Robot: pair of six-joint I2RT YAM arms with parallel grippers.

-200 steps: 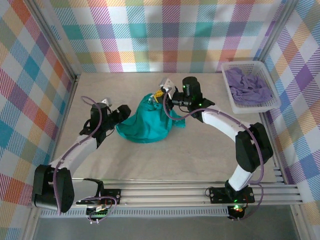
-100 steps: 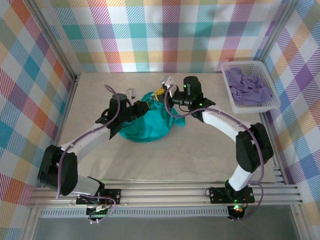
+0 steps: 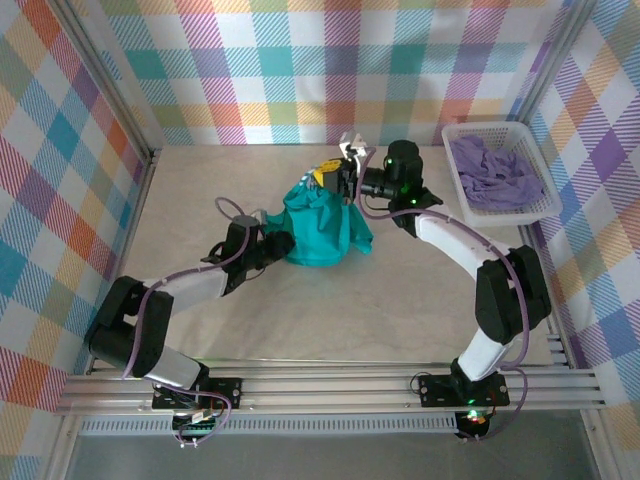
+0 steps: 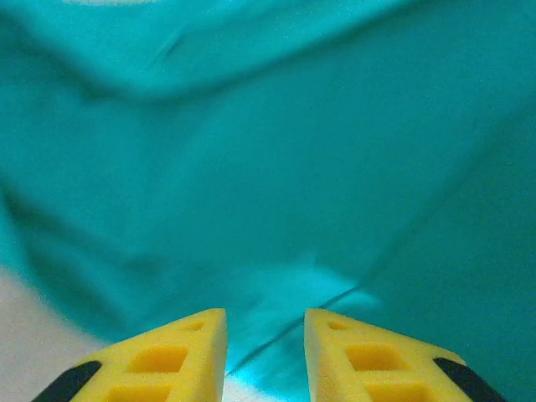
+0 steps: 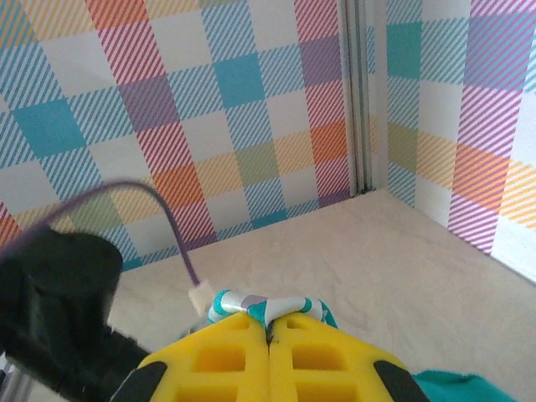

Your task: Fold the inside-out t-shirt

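Lifted higher, the t-shirt (image 3: 322, 230) hangs from the right gripper (image 5: 268, 325).
Its wrist view shows the fingers pinching the hem; the left gripper (image 4: 265, 315), narrowly parted, reaches low against cloth.

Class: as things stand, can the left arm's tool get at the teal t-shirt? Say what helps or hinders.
Probably yes. The left tool sits at the teal t-shirt, parted, with cloth ahead and nothing between. The right tool holds the shirt's edge lifted, leaving that side free.
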